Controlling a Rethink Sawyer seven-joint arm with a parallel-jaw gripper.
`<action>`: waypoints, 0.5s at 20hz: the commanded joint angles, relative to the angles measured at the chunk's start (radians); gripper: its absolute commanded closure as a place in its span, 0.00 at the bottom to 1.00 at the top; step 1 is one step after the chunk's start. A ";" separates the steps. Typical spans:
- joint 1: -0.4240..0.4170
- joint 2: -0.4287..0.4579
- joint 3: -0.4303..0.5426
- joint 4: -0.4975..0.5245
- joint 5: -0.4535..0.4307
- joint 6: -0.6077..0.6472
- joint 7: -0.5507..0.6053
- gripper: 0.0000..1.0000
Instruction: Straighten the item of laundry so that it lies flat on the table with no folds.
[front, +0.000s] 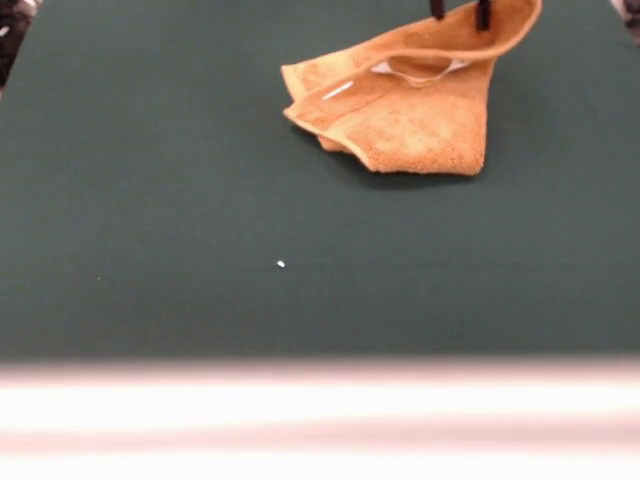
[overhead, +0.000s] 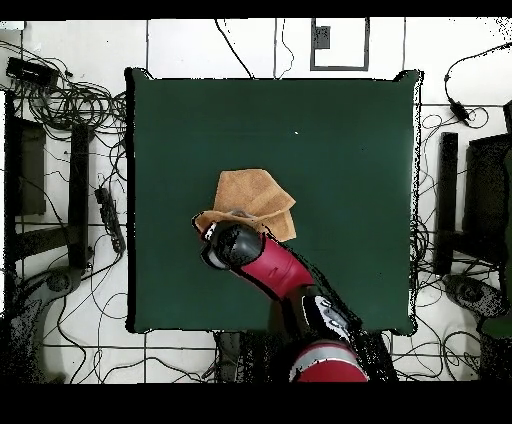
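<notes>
In the front view, the broad bench (front: 150, 200) covered in dark green matte cloth filled most of the frame, with a pale whitish edge band along the bottom. A tiny white speck (front: 281, 264) lay on the cloth slightly left of centre. The small orange-tan terry towel (front: 410, 115) sat crumpled in the upper right of the frame, folded over itself in several layers, with a small white sewn-in label (front: 338, 91) showing on its left part. The towel's upper right edge was lifted off the cloth and curved upward toward the top of the frame. There the two dark tips of the end effector (front: 460, 12) stood a little apart at the top edge, clamped on that raised edge of the towel.

In the overhead view, the green bench (overhead: 340, 150) appeared as a large square on a white tiled floor (overhead: 230, 45), with tangled black cables (overhead: 70, 100) and dark equipment along the left and right sides. The towel (overhead: 255, 195) lay bunched slightly left of the bench's centre. The red and black arm (overhead: 285, 280) reached up from the bottom of the frame, its black wrist covering the towel's lower edge and hiding the fingers.
</notes>
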 joint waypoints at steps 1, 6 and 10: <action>0.094 0.074 0.080 0.011 0.095 0.016 0.323 0.00; 0.120 0.105 0.072 -0.001 0.102 0.046 0.312 0.00; 0.155 0.137 0.038 -0.027 0.081 0.101 0.303 0.00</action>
